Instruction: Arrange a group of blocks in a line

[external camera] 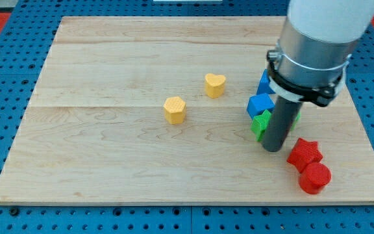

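My tip (273,149) rests on the board at the view's right, just below and against a green block (261,123). A blue cube (260,104) sits right above the green block, and another blue block (265,82) above that is partly hidden by the arm. A red star block (304,153) lies just right of my tip, with a red cylinder (315,177) below it. A yellow heart block (215,84) and a yellow hexagon block (174,109) lie near the board's middle, to the left of my tip.
The wooden board (109,162) lies on a blue pegboard (5,97). The arm's white and grey body (317,45) covers the board's upper right and may hide more blocks. The board's right edge is close to the red blocks.
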{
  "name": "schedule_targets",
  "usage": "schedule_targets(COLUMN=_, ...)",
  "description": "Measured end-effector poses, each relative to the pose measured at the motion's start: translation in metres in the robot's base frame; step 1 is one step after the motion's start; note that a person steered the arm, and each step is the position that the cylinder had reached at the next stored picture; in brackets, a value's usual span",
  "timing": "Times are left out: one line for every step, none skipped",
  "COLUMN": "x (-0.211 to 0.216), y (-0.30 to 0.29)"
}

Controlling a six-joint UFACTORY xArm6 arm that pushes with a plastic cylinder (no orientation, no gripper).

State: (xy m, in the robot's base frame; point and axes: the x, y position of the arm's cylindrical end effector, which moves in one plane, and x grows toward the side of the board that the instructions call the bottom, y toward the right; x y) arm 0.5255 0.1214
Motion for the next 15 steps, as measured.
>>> schedule_targets(x=-0.004, y=-0.021)
schedule_targets(x=-0.016, y=-0.020)
schedule_targets(x=-0.038, y=-0.047)
schedule_targets(x=-0.061, y=-0.060)
schedule_targets(x=-0.068, y=-0.046)
schedule_targets(x=-0.063, y=-0.014)
schedule_targets(x=-0.051, y=-0.001)
schedule_targets(x=-0.051, y=-0.001)
schedule_targets(x=-0.046, y=-0.001)
schedule_targets(x=-0.046, y=0.006)
schedule_targets(x=-0.046, y=0.010)
schedule_targets(x=-0.046, y=0.028)
schedule_targets(x=-0.050, y=0.041)
schedule_targets(x=-0.094, y=0.041)
schedule_targets(x=-0.126, y=0.053)
